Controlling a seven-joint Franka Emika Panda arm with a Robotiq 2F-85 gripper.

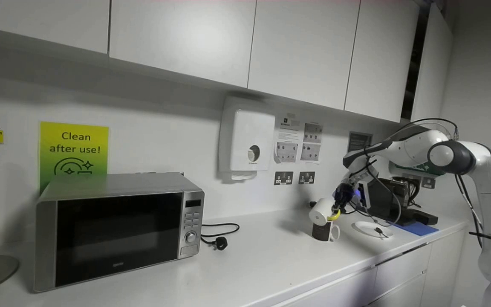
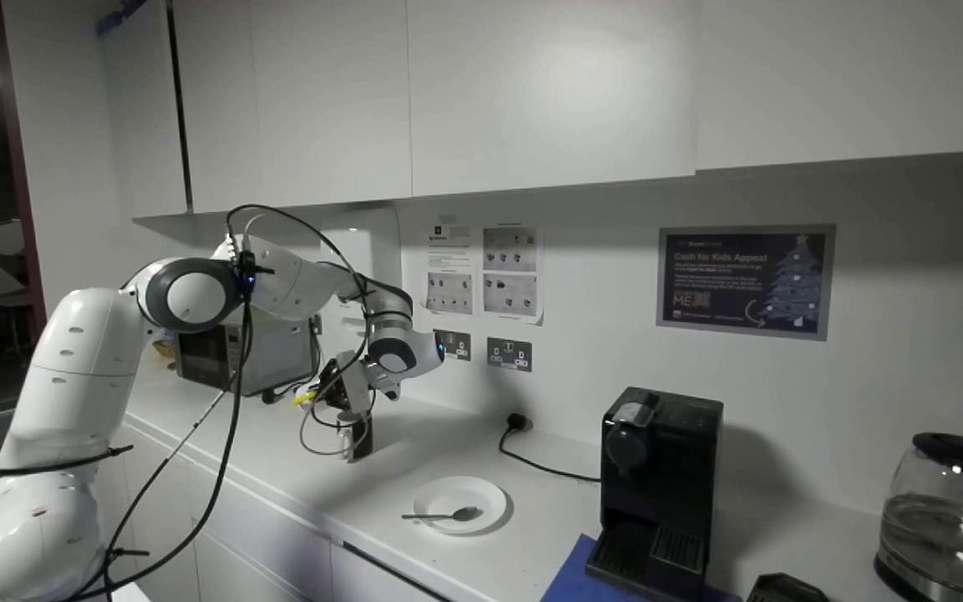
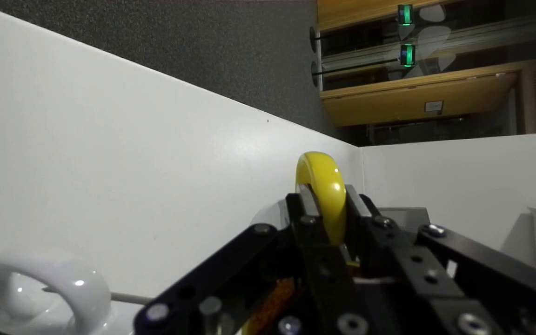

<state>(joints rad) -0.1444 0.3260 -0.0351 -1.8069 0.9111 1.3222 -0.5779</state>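
Wrist view: a thick yellow handle (image 3: 331, 188), smooth and glossy, loops up between the flat-faced metal fingers (image 3: 356, 203) of the black, bolted tool (image 3: 329, 200), with a sleek white tabletop (image 3: 133, 139) and a speckled grey floor (image 3: 203, 51) behind. In an exterior view a dark mug (image 1: 320, 233) with a white handle (image 1: 335, 232) stands upright on the tabletop; near it a round white plate (image 2: 494, 504) carries a shiny spoon (image 2: 466, 513). The tool is pinching the yellow handle, one finger on each side, so the white mug (image 1: 322, 210) hangs at the fingertips, raised just over the dark mug; whether the two touch cannot be told. The white mug is plain, rounded and tilted, its circular base turned toward that exterior camera.
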